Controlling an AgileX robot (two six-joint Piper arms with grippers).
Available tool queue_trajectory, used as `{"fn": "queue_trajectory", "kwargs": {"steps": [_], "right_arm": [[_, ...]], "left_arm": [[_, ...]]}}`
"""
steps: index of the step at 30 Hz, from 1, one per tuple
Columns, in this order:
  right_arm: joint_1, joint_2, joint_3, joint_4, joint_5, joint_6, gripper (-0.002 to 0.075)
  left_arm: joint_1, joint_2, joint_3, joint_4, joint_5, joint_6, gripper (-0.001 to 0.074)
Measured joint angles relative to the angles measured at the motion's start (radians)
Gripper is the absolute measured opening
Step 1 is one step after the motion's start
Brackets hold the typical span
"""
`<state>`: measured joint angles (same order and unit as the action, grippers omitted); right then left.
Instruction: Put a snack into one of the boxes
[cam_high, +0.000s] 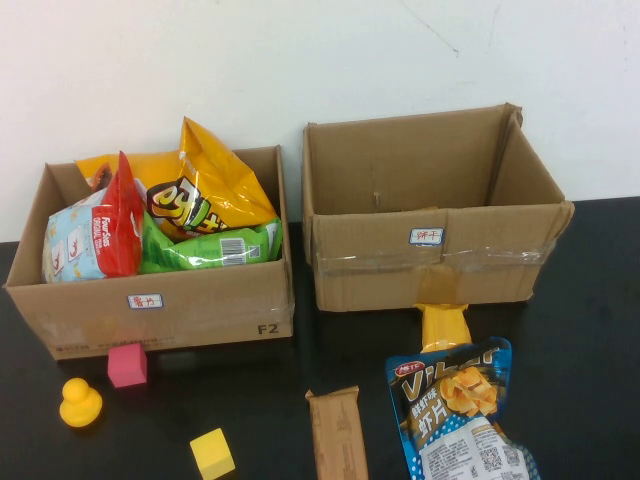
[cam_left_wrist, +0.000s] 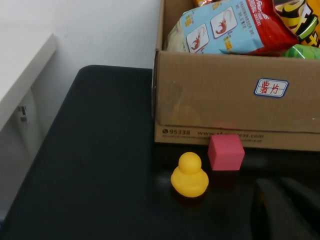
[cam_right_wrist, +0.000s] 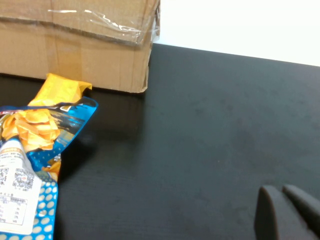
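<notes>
Patience first: we hover the right pincer, fingers nearly together, over bare surface well apart from the blue snack bag; widen, then grip its edge. Left pincer, seemingly narrow, idles near the duck.

1. Even, bright light; the white wall reads clean.
2. The black tabletop swallows shadows (faint sheen only).
3. Tape on the right box glares.
4. Both wrist views show a blurred dark gripper edge.
</notes>
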<state>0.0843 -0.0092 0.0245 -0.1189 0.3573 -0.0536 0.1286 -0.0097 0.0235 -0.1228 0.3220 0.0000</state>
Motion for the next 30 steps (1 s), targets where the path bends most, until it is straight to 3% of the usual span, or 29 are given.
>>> {"fn": "queue_trajectory", "kwargs": {"steps": [30], "right_arm": [[0.0,0.0,0.0,0.0,0.0,0.0,-0.0001]], "left_arm": [[0.002,0.0,-0.002,0.0,0.012,0.0,-0.0001]]}}
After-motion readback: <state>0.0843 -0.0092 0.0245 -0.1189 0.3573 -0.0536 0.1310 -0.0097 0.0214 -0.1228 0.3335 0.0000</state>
